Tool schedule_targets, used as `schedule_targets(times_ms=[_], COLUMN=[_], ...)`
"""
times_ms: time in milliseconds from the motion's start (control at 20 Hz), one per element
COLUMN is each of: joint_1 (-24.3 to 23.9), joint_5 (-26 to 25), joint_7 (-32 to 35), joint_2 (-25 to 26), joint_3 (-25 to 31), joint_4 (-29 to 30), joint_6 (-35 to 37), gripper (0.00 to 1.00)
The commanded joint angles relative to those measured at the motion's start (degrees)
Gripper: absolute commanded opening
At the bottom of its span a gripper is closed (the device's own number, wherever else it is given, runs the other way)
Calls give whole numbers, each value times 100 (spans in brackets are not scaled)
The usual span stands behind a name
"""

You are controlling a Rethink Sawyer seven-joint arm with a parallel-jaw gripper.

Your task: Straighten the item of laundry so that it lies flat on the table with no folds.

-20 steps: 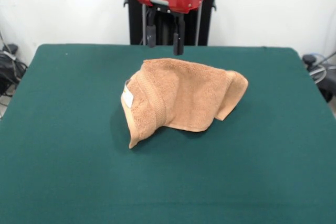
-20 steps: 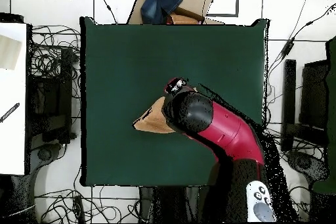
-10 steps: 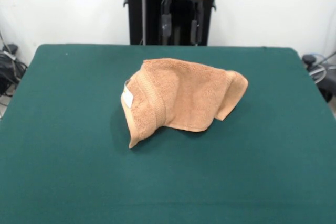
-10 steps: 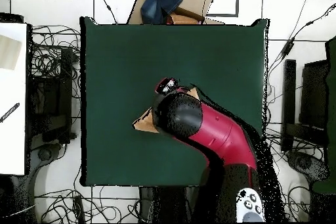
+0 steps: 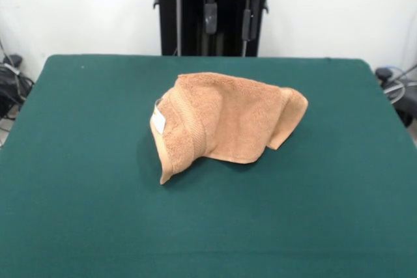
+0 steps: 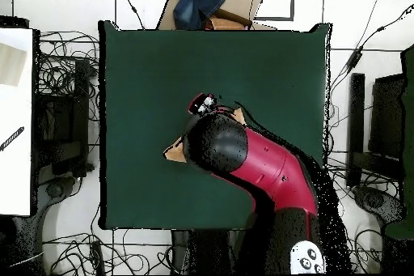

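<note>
Two dark fingers of the gripper [image 5: 229,21] hang apart and empty at the top centre of the front view, well above the towel [image 5: 221,122] and touching nothing. The orange-tan towel sits a little above the middle of the frame on the green table [image 5: 85,180], bunched into a humped heap rather than spread out. Its left side is folded over, showing the woven border band [image 5: 193,122] and the small white label [image 5: 158,120]; a flap at the right end [image 5: 292,116] is doubled back, and a corner points down toward the lower left. In the overhead view the red and black arm [image 6: 259,167] covers most of the cloth, with only tan corners showing beside it. Judged from this, the straightening is barely begun: every fold remains to be opened and the cloth laid flat.
</note>
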Motion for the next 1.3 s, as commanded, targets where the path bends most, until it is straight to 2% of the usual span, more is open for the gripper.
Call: schedule_targets(times_ms=[50,450,800,850,1300], joint_1=[18,-125,-342,-337,-217], joint_5=[-77,-210,-240,-258,-170], joint_7=[694,660,598,606,666], joint_2=[129,547,497,488,541], joint_3=[383,551,825,824,705], joint_4=[684,647,822,834,711], joint_6=[-21,-710,-1054,-1071,-751], gripper=[100,100,100,0,0])
